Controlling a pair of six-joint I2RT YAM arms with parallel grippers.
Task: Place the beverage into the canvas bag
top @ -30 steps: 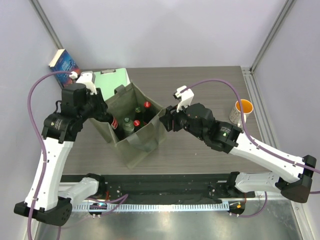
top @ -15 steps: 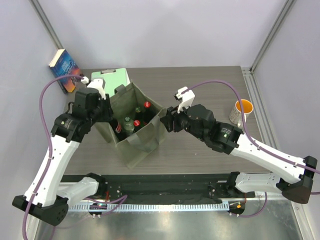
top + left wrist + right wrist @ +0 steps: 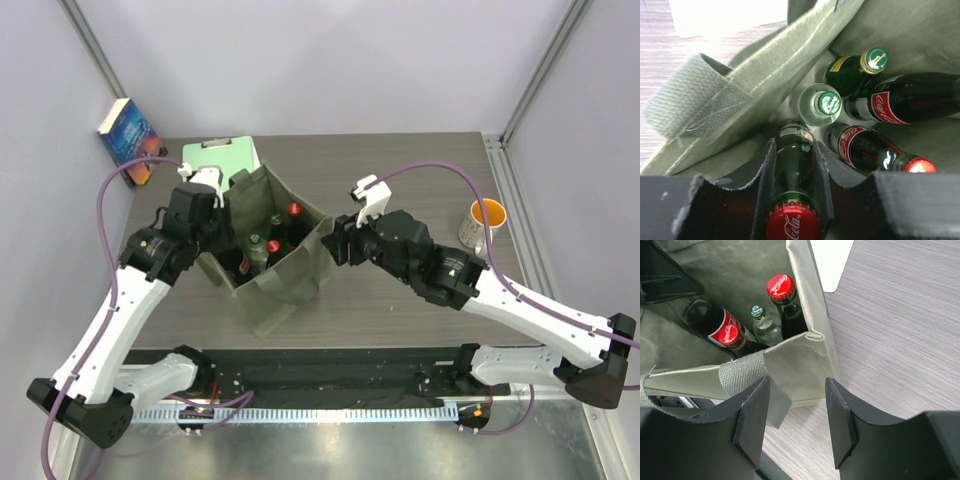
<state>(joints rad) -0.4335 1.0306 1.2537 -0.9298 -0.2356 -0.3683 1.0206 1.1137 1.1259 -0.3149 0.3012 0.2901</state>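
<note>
Left tool is clamped on the beverage, a dark cola bottle with a red cap. Both fingers press against the glass below the cap, which points toward the wrist camera. The bottle's lower part reaches past the rim into the canvas bag, on the bag's left side. Whether its base touches the bottom cannot be told. Four further bottles stand or lean inside the bag: a clear bottle with a green cap, just beside the held bottle; a green bottle with a green-and-gold cap; and two cola bottles, one showing its red label, the other tilted with its red cap toward the camera. One strap handle loops over the left rim. Right tool sits at the bag's right rim with its fingers spread and clamping nothing. The bag's corner wall and the end of the other strap handle show in the gap between them. The bag stands upright on the bench, left of centre. A mint-green clipboard lies flat behind it, a book stands at the far left corner, and a mug with an orange interior stands near the right edge, well apart from the bag.
</note>
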